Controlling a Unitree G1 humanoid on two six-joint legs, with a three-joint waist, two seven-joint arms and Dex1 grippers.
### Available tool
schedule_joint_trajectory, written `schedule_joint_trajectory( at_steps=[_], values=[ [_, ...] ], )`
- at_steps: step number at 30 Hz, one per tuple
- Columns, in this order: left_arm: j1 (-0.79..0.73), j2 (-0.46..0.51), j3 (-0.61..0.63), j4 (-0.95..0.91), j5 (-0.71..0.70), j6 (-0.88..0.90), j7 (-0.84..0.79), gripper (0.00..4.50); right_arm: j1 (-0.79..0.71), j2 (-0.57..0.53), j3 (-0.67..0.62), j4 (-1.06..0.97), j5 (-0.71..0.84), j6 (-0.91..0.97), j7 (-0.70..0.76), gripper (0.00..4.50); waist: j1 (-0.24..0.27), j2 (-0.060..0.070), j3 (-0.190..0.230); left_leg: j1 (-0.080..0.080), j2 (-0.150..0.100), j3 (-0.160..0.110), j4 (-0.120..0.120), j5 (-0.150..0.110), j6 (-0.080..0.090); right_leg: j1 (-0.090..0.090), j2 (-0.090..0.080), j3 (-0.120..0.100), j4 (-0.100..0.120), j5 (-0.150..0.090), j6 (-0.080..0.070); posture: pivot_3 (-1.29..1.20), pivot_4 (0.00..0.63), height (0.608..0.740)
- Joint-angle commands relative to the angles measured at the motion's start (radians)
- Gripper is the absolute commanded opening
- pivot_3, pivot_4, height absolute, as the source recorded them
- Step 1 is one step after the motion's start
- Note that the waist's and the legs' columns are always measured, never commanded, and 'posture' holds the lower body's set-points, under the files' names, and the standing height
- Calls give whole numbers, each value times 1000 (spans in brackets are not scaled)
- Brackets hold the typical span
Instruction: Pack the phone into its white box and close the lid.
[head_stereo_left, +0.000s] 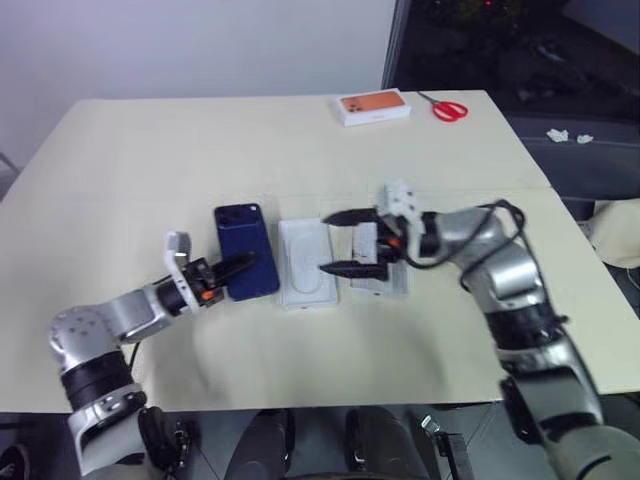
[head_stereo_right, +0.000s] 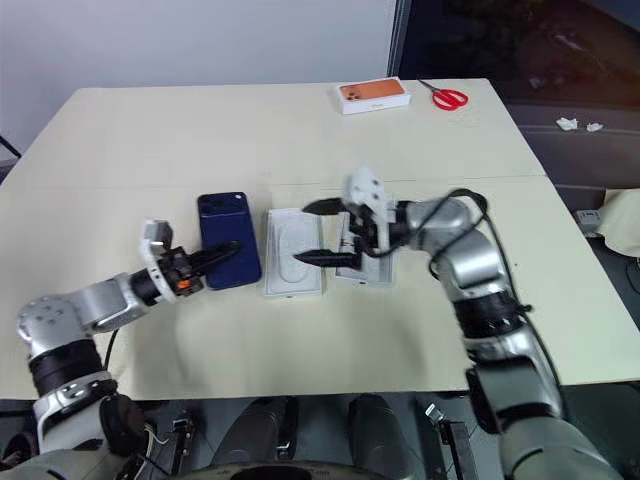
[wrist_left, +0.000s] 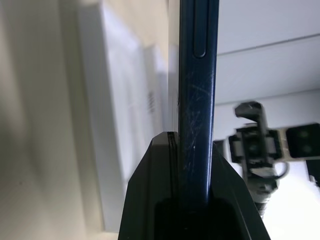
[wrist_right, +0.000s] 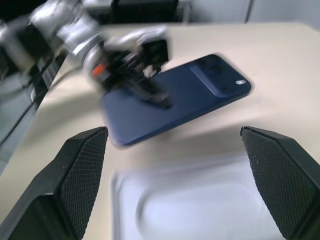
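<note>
While the phone is pinched by the left gripper, the right gripper is spread wide; placement into the white box is judged next.

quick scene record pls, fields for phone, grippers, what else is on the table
phone: dark blue, back up, pinched at its left long edge by the left gripper
left gripper: shut on phone
right gripper: open, fingers wide, above the white insert
white insert: oval recess, right beside the phone
box lid: right of the insert, partly behind the right gripper
far edge of table: orange-topped box, red scissors
</note>
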Motion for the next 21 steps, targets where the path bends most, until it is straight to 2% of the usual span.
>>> schedule_joint_trajectory(
  at_steps=[1, 8, 13, 21],
  values=[
    [-63, -25, -5, -2, -52, -2, 33, 0, 20, -58, -69, -42, 34, -77, 35, 4433, -1, -2, 2, 0, 0, 0, 0, 0, 0, 0, 0, 0, 0, 0, 0, 0, 150, 740],
    [-121, -81, -57, 47, 0, -63, 96, 0, 126, -148, -89, -95, 49, -115, 62, 4433, 3, -2, 2, 0, 0, 0, 0, 0, 0, 0, 1, 0, 0, 0, 1, 0, 150, 740],
    [-118, -118, -97, 49, 1, -78, 110, 0, 131, -156, -92, -108, 55, -113, 32, 4433, 4, -2, 2, 0, 0, 0, 2, 0, 0, 1, 0, -1, 0, 0, 1, 0, 150, 740],
    [-113, -118, -113, 44, -11, -95, 110, 0, 141, -145, -78, -88, 25, -177, -9, 4433, 4, -2, 2, 0, 0, 0, 2, 1, -2, 1, 0, -1, 0, 0, 1, 0, 150, 740]
  ],
)
